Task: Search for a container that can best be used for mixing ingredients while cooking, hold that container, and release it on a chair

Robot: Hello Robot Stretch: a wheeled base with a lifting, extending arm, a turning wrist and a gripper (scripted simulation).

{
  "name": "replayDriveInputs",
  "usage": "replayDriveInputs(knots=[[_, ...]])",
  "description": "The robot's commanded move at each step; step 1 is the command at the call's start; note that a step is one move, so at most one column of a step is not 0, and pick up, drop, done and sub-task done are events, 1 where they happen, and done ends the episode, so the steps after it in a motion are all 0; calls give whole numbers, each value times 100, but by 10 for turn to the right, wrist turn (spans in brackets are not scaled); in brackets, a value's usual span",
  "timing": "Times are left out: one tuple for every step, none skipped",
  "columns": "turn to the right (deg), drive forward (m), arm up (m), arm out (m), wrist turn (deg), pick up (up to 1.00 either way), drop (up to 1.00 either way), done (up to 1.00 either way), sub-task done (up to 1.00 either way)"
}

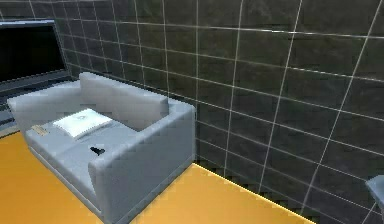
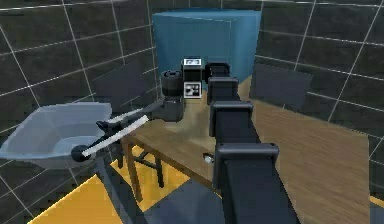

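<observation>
- Reaching across the table [image 2: 300, 150], the arm [image 2: 235, 150] ends in the gripper [image 2: 92, 139]. Its fingers [image 2: 120, 133] lie past the table's left edge, at a large grey-blue bowl [image 2: 45, 135].
- The bowl lies right at the gripper's far end, held by the fingers.
- The grey-blue thing at the fingers is the container itself.
- A small pale blob [image 2: 208, 157] lies on the tabletop near its front edge, just beside the arm, too small to name.
- A blue block [image 2: 205, 35] stands at the table's far edge.
- In the forward view a grey sofa [image 1: 120, 140] stands against the tiled wall [image 1: 280, 80]. A flat white thing [image 1: 82, 122] lies on its seat and a small dark thing [image 1: 97, 150] lies near the seat's front edge. A TV [image 1: 30, 50] stands beyond the sofa's far end.
- As I judge it, the search is over, since the gripper already holds the bowl.
- The task looks to be at its last step, the release onto a chair, and that is still pending.
- With the container in the gripper, what is left is to lower it onto the middle of a chair's seat and let go.
</observation>
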Motion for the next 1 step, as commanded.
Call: replayDriveInputs(knots=[[0,0,0,0,450,0,0,0,0]])
